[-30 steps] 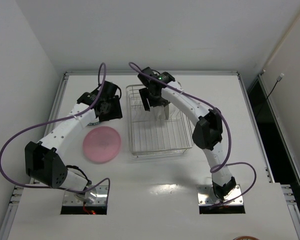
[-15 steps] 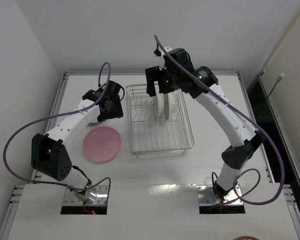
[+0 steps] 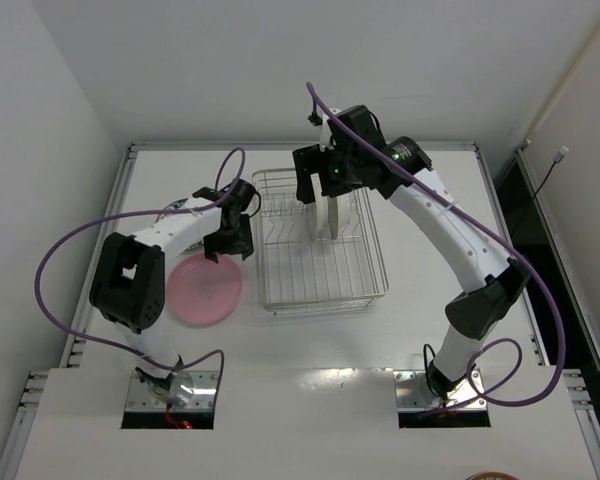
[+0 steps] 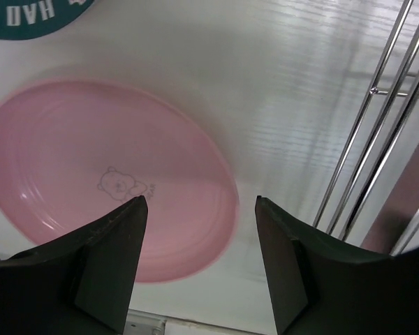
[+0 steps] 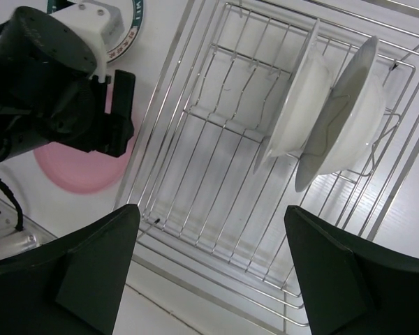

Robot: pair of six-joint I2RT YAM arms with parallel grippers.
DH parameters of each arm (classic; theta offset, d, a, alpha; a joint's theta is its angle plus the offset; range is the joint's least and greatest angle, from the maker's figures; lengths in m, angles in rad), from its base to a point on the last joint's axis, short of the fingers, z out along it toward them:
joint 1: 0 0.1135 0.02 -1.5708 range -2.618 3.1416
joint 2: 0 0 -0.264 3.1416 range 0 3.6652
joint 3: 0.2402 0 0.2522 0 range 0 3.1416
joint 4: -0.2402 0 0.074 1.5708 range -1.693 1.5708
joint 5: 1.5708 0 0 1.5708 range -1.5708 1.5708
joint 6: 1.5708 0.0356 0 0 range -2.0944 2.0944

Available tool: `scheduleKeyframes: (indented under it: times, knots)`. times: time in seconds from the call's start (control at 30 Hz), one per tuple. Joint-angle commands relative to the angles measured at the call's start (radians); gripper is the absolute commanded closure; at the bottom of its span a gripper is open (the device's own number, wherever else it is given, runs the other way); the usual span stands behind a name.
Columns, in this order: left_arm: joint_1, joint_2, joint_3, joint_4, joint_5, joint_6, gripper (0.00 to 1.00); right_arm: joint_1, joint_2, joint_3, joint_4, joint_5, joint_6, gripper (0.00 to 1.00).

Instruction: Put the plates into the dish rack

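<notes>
— Where do we find the plates?

— We count three. The first white plate and the second white plate stand on edge side by side among the tines at the far end of the dish rack, leaning a little and close enough that we cannot tell whether they touch. The pink plate lies flat on the table, just left of the rack and apart from its wires.

— And the arms around them?

— We see the left gripper over the pink plate's edge on the rack side. Its jaws are spread and there is nothing between them. Whether a fingertip brushes the plate we cannot tell, though it looks lifted clear.

— The other one?

— We see the right gripper raised above the rack's far end, looking down on the two standing plates. It is released, jaws wide, gripping nothing.

— Anything further out?

— We notice a round green sticker on the table beyond the pink plate, and purple cables looping off both arms.
</notes>
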Motion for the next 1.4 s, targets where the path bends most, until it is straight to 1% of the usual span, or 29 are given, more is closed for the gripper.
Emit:
scheduleKeyframes:
  times: [0.0, 0.17, 0.2, 0.23, 0.37, 0.43, 0.47, 0.5, 0.53, 0.57, 0.6, 0.77, 0.9, 1.03, 1.1, 1.23, 1.37]
  knots:
    - [0.001, 0.055, -0.005, 0.047, 0.046, 0.059, 0.4, -0.006, 0.008, 0.048, 0.012, -0.042, -0.007, 0.17]
    - [0.001, 0.156, 0.004, 0.058, 0.098, 0.105, 0.4, -0.006, 0.045, 0.092, -0.006, -0.06, 0.012, 0.17]
    - [0.001, 0.172, 0.004, 0.058, 0.098, 0.119, 0.4, -0.006, 0.045, 0.104, -0.016, -0.06, 0.013, 0.15]
    - [0.001, 0.183, 0.004, 0.058, 0.11, 0.134, 0.4, -0.006, 0.045, 0.105, -0.016, -0.06, 0.013, 0.14]
    - [0.001, 0.207, 0.013, 0.058, 0.132, 0.157, 0.4, -0.006, 0.045, 0.095, -0.016, -0.06, 0.048, 0.13]
    - [0.001, 0.207, 0.013, 0.058, 0.132, 0.17, 0.5, -0.006, 0.045, 0.086, -0.007, -0.051, 0.057, 0.13]
    - [0.001, 0.207, 0.013, 0.058, 0.141, 0.17, 0.58, -0.006, 0.045, 0.086, -0.006, -0.051, 0.057, 0.11]
    - [0.001, 0.207, 0.013, 0.058, 0.141, 0.179, 0.79, -0.006, 0.045, 0.086, -0.006, -0.051, 0.068, 0.11]
    - [0.001, 0.207, 0.013, 0.058, 0.141, 0.179, 0.89, -0.006, 0.045, 0.086, -0.006, -0.051, 0.068, 0.11]
    - [0.001, 0.195, 0.013, 0.058, 0.141, 0.179, 0.97, -0.006, 0.045, 0.086, -0.006, -0.051, 0.068, 0.11]
    - [0.001, 0.195, 0.013, 0.058, 0.132, 0.179, 1.0, -0.006, 0.045, 0.086, -0.006, -0.051, 0.068, 0.11]
    - [0.001, 0.114, 0.042, 0.027, 0.072, 0.159, 1.0, -0.006, 0.036, 0.077, -0.006, -0.06, 0.068, 0.1]
    - [0.001, 0.031, 0.116, -0.042, -0.006, 0.127, 1.0, -0.006, 0.027, 0.057, -0.006, -0.07, 0.068, 0.1]
    - [0.001, -0.029, 0.277, -0.148, -0.105, 0.078, 1.0, -0.006, 0.018, 0.039, 0.003, -0.08, 0.077, 0.1]
    - [0.001, -0.053, 0.304, -0.157, -0.132, 0.05, 1.0, -0.006, 0.018, 0.039, 0.003, -0.08, 0.077, 0.1]
    - [0.001, -0.098, 0.378, -0.189, -0.117, 0.03, 1.0, -0.015, 0.018, 0.039, 0.003, -0.102, 0.077, 0.1]
    - [0.001, -0.119, 0.497, -0.2, 0.003, 0.021, 1.0, -0.024, 0.018, 0.016, 0.013, -0.111, 0.077, 0.1]
